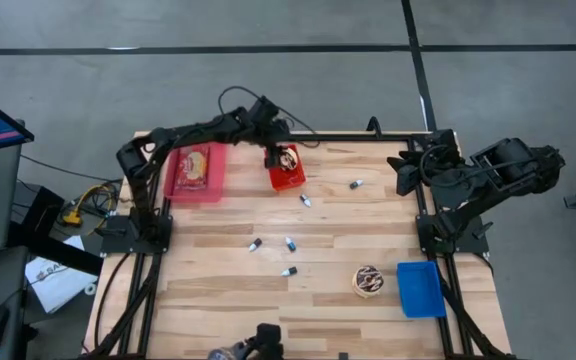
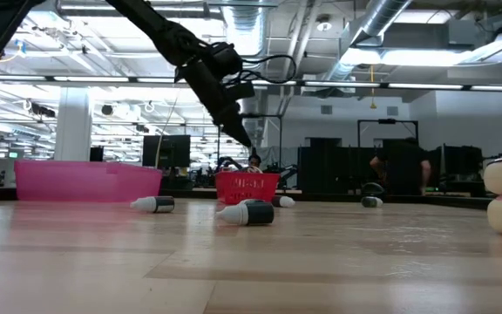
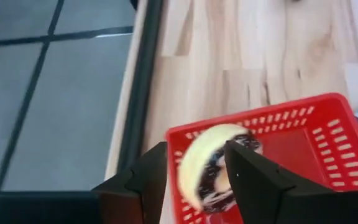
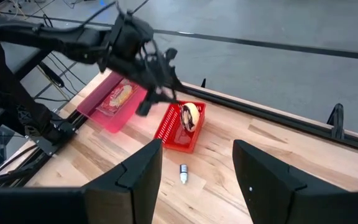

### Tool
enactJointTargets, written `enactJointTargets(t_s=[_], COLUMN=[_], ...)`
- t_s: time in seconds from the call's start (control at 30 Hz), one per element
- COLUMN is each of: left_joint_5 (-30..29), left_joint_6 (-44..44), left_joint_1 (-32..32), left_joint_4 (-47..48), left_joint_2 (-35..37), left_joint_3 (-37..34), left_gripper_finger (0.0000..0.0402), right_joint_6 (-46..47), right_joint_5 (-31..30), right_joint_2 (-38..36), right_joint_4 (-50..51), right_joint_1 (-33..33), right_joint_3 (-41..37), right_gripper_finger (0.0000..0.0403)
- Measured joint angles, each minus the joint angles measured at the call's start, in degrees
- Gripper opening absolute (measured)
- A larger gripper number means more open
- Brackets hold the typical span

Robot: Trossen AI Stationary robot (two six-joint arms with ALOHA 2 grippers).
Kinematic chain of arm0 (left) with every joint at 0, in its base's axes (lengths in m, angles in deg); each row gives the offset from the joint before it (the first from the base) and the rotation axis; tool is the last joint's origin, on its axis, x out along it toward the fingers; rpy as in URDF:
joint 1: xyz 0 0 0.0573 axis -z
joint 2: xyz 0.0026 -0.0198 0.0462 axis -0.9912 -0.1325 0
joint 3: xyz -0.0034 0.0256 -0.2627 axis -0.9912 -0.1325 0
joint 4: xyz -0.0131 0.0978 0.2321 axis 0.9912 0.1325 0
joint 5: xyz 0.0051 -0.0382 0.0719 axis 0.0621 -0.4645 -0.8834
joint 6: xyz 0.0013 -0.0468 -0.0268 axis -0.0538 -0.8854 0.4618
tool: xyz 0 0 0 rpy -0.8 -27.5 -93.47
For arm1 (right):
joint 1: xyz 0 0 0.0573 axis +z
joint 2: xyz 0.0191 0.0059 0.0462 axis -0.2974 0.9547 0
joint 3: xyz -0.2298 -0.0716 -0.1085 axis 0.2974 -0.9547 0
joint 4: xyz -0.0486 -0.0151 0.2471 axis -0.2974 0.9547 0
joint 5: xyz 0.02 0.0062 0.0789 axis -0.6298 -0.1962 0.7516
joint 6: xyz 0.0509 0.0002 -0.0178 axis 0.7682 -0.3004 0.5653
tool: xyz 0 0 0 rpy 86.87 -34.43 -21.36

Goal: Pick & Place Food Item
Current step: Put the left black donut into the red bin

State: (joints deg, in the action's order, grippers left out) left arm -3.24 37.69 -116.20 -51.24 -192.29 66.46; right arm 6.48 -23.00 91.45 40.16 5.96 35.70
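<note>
A chocolate-iced doughnut stands on edge inside the red basket at the table's far middle. It also shows in the right wrist view, doughnut in basket. My left gripper hangs open just above the basket, over the doughnut; in its own view the doughnut shows past the gap between the fingers. My right gripper waits open and high at the table's far right corner, with nothing between its fingers.
A pink tray with a packaged food item sits left of the basket. Two stacked doughnuts sit beside a blue bin at the near right. Several small bottles lie scattered mid-table. The table's black far rail runs just behind the basket.
</note>
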Motion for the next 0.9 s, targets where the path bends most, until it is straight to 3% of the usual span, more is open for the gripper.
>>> enactJointTargets(t_s=[0.27, 0.47, 0.9], left_joint_5=[7.0, 5.4, 6.9], left_joint_6=[-0.6, 2.5, 2.7], left_joint_1=[-1.8, -1.5, -2.3], left_joint_4=[15.2, 11.4, 13.7], left_joint_2=[-5.9, -8.3, -12.2], left_joint_3=[9.4, 14.0, 15.1], left_gripper_finger=[0.015, 0.015, 0.015], right_joint_6=[-0.5, 0.6, 1.5], right_joint_5=[0.0, 0.2, 0.2], right_joint_2=[-0.1, -0.1, -0.2], right_joint_4=[0.2, 0.2, 1.6], right_joint_1=[-0.2, -0.3, -0.4], right_joint_3=[0.0, 0.0, 0.0], right_gripper_finger=[0.0188, 0.0188, 0.0188])
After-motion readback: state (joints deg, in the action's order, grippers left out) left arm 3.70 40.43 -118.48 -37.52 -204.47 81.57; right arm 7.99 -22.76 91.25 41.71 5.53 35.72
